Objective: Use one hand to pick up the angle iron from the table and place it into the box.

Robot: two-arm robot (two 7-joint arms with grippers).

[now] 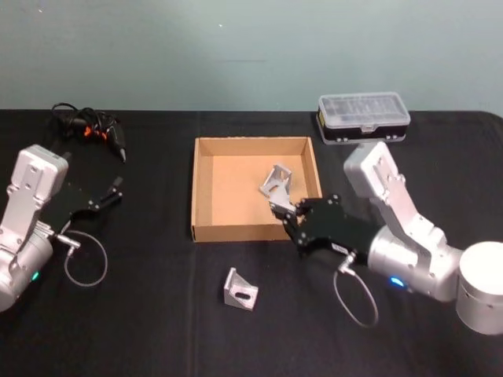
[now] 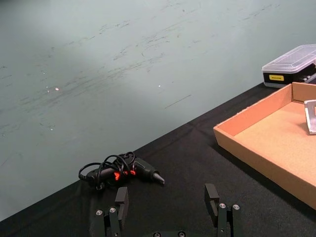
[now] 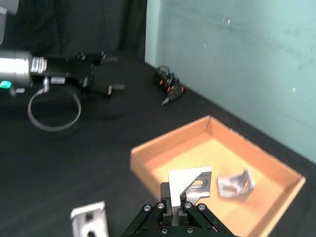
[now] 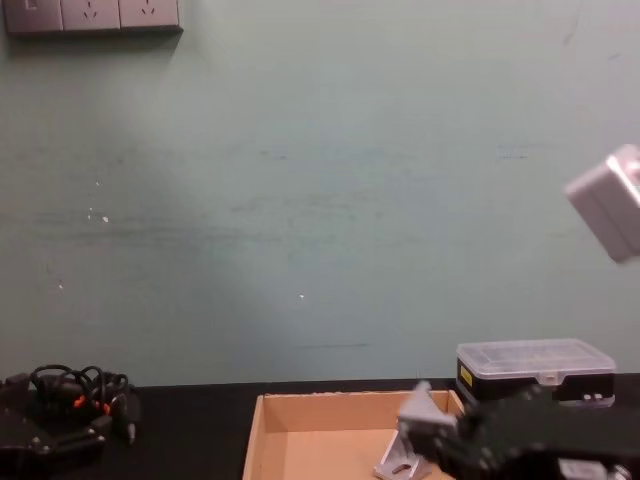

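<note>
**Right gripper clamped on an angle iron at the box edge: clear the wall, then go low**

Right wrist view: the jaws pinch one flange of the angle iron, which hangs over the box's near wall. A second iron lies on the box floor just beyond it. A third iron rests outside on the table.

Head view: the held piece is at the box's 5 o'clock corner, with the second iron at its 12 o'clock and the third iron at the box's 6 o'clock. The left gripper is parked at the table's 9 o'clock. The step probably goes best by carrying the piece toward 10 o'clock, over bare cardboard. Then lower it close to the floor before the jaws part, so it neither bounces nor lands on its neighbour.

Left wrist view: the left gripper's fingers stand apart, holding nothing.

Chest view: the held iron appears to sit higher than the near wall, so height looks sufficient.
</note>
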